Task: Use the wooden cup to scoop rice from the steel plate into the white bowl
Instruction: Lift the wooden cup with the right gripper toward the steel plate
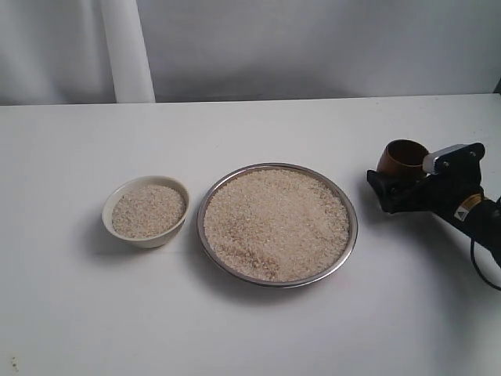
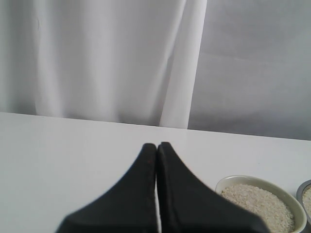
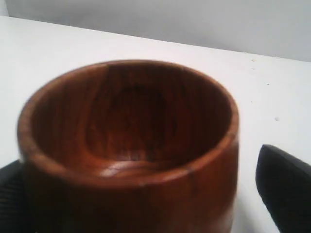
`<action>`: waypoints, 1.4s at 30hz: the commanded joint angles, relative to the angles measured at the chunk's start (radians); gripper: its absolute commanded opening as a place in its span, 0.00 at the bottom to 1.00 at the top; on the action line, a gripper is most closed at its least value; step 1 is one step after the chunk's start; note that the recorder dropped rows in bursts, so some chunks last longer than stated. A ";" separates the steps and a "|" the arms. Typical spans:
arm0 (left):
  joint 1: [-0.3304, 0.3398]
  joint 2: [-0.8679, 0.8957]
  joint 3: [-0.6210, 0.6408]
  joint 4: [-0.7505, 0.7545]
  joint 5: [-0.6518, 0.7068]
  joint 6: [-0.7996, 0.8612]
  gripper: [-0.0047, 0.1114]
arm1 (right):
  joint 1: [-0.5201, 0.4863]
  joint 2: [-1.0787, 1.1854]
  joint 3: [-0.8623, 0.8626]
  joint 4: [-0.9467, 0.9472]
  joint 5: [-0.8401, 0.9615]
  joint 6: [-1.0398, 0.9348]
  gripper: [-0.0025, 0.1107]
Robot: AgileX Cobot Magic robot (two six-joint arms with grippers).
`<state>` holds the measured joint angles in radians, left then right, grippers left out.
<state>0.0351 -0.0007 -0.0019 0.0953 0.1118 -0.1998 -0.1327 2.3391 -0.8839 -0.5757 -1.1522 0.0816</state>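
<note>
The steel plate (image 1: pixel 355 229) lies mid-table, filled with rice (image 1: pixel 275 223). To its left stands the white bowl (image 1: pixel 147 240), also holding rice (image 1: pixel 149 210). The wooden cup (image 1: pixel 404 157) stands upright and empty on the table right of the plate. My right gripper (image 1: pixel 389 189) is open around the cup (image 3: pixel 131 145): one finger lies against its side, the other finger (image 3: pixel 284 187) stands apart from it with a white gap between. My left gripper (image 2: pixel 156 145) is shut on nothing, above the table left of the white bowl (image 2: pixel 296 204); it is out of the exterior view.
A white curtain fold (image 1: pixel 125 51) and a grey backdrop stand behind the table's far edge. The steel plate's rim (image 2: pixel 307 190) just shows in the left wrist view. A black cable (image 1: pixel 481 270) hangs from the right arm.
</note>
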 commanded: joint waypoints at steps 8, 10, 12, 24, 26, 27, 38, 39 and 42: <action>-0.005 0.001 0.002 -0.007 -0.003 -0.005 0.04 | -0.007 0.042 -0.096 -0.052 0.013 0.050 0.95; -0.005 0.001 0.002 -0.007 -0.003 -0.005 0.04 | -0.007 0.042 -0.096 -0.052 0.012 0.050 0.93; -0.005 0.001 0.002 -0.007 -0.003 -0.005 0.04 | -0.007 0.042 -0.096 -0.052 0.012 0.050 0.85; -0.005 0.001 0.002 -0.007 -0.003 -0.005 0.04 | -0.007 0.042 -0.096 -0.064 0.012 0.083 0.36; -0.005 0.001 0.002 -0.007 -0.003 -0.005 0.04 | -0.007 0.042 -0.096 -0.064 0.007 0.122 0.36; -0.005 0.001 0.002 -0.007 -0.003 -0.005 0.04 | -0.007 0.042 -0.096 -0.067 0.006 0.143 0.36; -0.005 0.001 0.002 -0.007 -0.003 -0.005 0.04 | -0.007 0.042 -0.096 -0.068 -0.024 0.233 0.36; -0.005 0.001 0.002 -0.007 -0.003 -0.005 0.04 | -0.007 0.039 -0.096 -0.068 -0.024 0.233 0.36; -0.005 0.001 0.002 -0.007 -0.003 -0.005 0.04 | -0.007 0.024 -0.096 -0.068 -0.031 0.232 0.33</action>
<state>0.0351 -0.0007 -0.0019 0.0953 0.1118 -0.1998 -0.1327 2.3797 -0.9772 -0.6357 -1.1524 0.3105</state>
